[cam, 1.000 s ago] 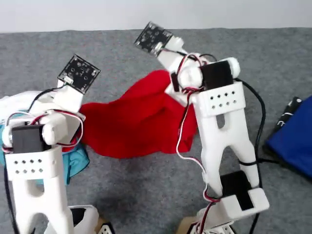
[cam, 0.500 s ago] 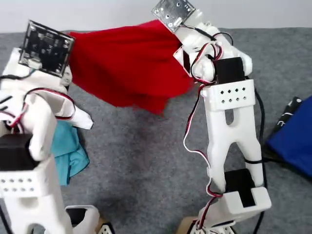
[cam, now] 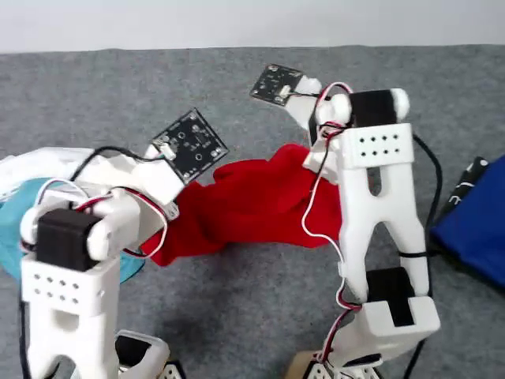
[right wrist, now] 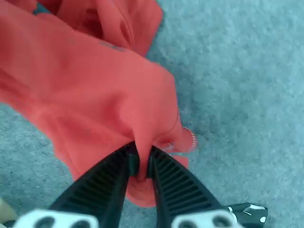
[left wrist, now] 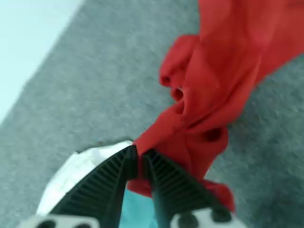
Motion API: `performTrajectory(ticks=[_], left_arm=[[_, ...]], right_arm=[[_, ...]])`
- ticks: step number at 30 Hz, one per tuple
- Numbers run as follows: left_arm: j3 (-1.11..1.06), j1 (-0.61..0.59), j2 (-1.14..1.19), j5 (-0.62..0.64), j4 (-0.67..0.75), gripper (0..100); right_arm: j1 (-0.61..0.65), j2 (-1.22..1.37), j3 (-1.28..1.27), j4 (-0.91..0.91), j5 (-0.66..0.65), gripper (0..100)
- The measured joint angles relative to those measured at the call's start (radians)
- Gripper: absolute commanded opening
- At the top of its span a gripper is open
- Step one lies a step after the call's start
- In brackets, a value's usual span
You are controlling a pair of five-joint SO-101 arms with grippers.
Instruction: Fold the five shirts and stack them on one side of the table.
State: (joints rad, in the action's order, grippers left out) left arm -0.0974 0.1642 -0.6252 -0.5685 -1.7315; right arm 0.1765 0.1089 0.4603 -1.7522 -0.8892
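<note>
Along the lower edge of the high view, the two arm bases stand on the grey table (cam: 237, 316). Just beyond them, a teal shirt (cam: 11, 229) lies crumpled at the left edge, partly under the left arm, and a blue shirt (cam: 473, 229) lies at the right edge.

Across mid-frame the red shirt (cam: 252, 207) sags in a rumpled band between the arms. Its middle appears to rest on the table, and it is neither spread flat nor folded. It looks like light, limp cloth that will droop, twist and bunch wherever it is unsupported, and it may drag on the rough table cover. It would handle best if taken by two points well apart along a hem or at the shoulders, so that it hangs flat.

At its left end, the left gripper (left wrist: 138, 154) has its jaws pressed nearly together on a twisted tail of the red cloth. That end hangs close above the teal shirt and a white shirt (cam: 31, 162) at the frame's left.

Farther back, right of centre, the right gripper (right wrist: 141, 151) is likewise clamped on a pinched-up fold of red fabric. Both holds are on bunched cloth, not on clean corners.
</note>
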Motion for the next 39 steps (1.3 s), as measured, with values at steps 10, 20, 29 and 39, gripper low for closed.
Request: performTrajectory(ticks=[10, 20, 29, 39], left_arm=[[-0.192, 0.003, 0.000, -0.002, 0.000, 0], [-0.485, -0.230, 0.000, -0.002, 0.157, 0], [-0.738, -0.390, 0.000, -0.002, 0.388, 0], [-0.761, -0.393, 0.000, -0.006, 0.506, 0]], right_arm=[[-0.072, 0.000, -0.049, -0.002, 0.041, 26.3], [-0.143, -0.021, -0.109, -0.002, 0.098, 26.2], [0.049, -0.328, -0.552, -0.002, 0.081, 26.2], [0.307, -0.405, -0.885, 0.094, 0.123, 26.2]])
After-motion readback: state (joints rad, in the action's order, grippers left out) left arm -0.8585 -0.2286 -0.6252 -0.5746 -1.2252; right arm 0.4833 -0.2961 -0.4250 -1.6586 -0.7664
